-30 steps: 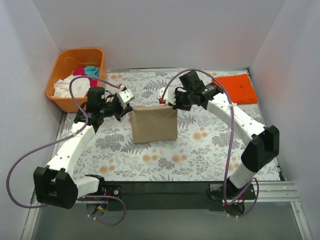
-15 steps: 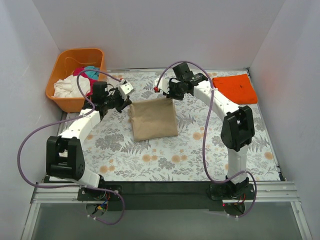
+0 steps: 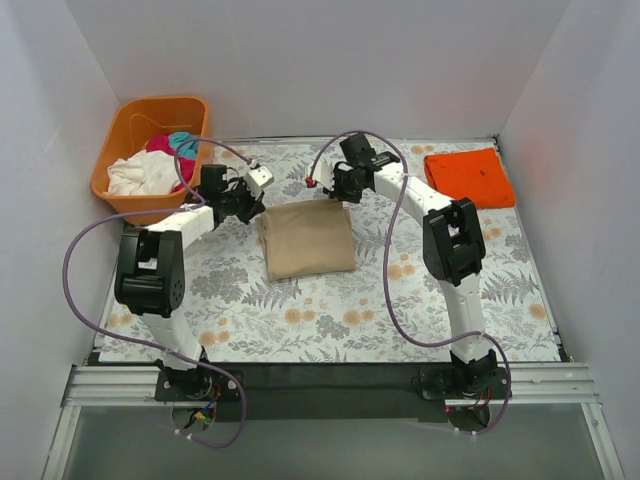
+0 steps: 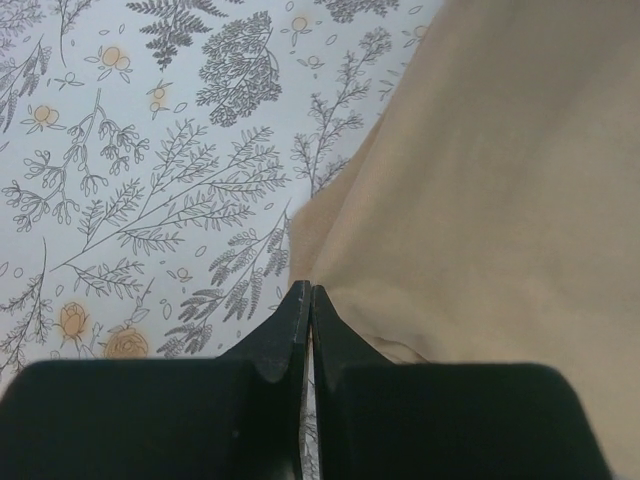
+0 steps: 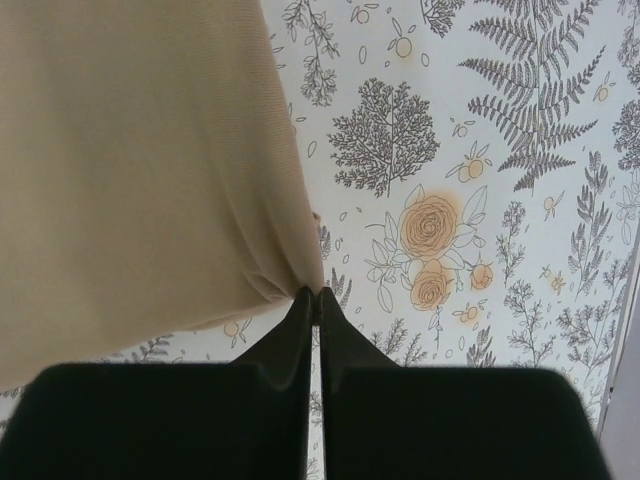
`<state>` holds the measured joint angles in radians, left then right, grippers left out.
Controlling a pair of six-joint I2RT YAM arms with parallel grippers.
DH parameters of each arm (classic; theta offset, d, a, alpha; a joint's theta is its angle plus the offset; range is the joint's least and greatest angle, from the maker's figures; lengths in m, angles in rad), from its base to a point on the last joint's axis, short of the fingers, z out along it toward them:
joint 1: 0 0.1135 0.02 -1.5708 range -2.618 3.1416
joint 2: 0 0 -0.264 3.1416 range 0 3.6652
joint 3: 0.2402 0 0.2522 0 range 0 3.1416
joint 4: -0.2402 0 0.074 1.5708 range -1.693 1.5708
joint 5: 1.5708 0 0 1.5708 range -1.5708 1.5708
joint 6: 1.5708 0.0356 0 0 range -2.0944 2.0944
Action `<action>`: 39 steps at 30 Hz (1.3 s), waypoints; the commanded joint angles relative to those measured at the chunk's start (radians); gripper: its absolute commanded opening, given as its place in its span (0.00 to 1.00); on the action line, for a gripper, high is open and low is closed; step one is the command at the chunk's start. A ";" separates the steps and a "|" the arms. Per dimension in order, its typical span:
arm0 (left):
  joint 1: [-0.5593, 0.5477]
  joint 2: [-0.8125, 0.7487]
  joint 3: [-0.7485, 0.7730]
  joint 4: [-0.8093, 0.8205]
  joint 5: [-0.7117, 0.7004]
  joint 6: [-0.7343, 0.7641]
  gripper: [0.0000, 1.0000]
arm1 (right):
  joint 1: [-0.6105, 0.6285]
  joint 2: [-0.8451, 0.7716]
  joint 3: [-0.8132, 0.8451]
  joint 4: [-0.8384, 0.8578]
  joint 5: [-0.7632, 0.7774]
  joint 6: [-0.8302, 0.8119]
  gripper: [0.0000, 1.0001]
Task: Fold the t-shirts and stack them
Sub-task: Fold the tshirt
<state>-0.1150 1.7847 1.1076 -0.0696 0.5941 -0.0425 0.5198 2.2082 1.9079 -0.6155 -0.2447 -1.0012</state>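
Note:
A large tan t-shirt (image 3: 308,245) lies folded into a rectangle on the floral table middle. My left gripper (image 3: 258,203) is shut on its far left corner. In the left wrist view the closed tips (image 4: 305,292) meet the tan cloth (image 4: 500,180) at its corner. My right gripper (image 3: 333,196) is shut on the far right corner. In the right wrist view the tips (image 5: 314,294) pinch the tan cloth (image 5: 130,150). A folded orange t-shirt (image 3: 470,177) lies at the far right.
An orange plastic basket (image 3: 160,103) stands at the far left corner, holding white (image 3: 140,178), magenta (image 3: 163,143) and teal (image 3: 186,142) shirts. White walls enclose the table on the left, back and right. Purple cables loop above both arms.
Both grippers have moved toward the far side, still holding the tan shirt's far corners. The shirt has shifted slightly away, and both arms now stretch further out.

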 commanded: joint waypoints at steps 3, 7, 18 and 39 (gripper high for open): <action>0.009 0.073 0.125 -0.013 -0.077 -0.040 0.11 | -0.010 0.024 0.077 0.039 0.036 0.015 0.19; 0.009 0.081 0.248 -0.119 -0.077 -0.129 0.28 | -0.010 -0.014 0.098 0.037 0.074 0.059 0.33; -0.072 -0.125 0.175 -0.366 -0.005 -0.546 0.42 | -0.010 -0.142 0.020 -0.136 -0.204 0.504 0.48; 0.035 0.147 0.073 -0.369 0.236 -0.745 0.36 | -0.152 0.117 -0.115 -0.106 -0.559 0.771 0.47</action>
<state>-0.1204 1.9285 1.1637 -0.4133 0.7383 -0.7876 0.3977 2.3219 1.8339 -0.7242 -0.8043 -0.2569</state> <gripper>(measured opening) 0.375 0.467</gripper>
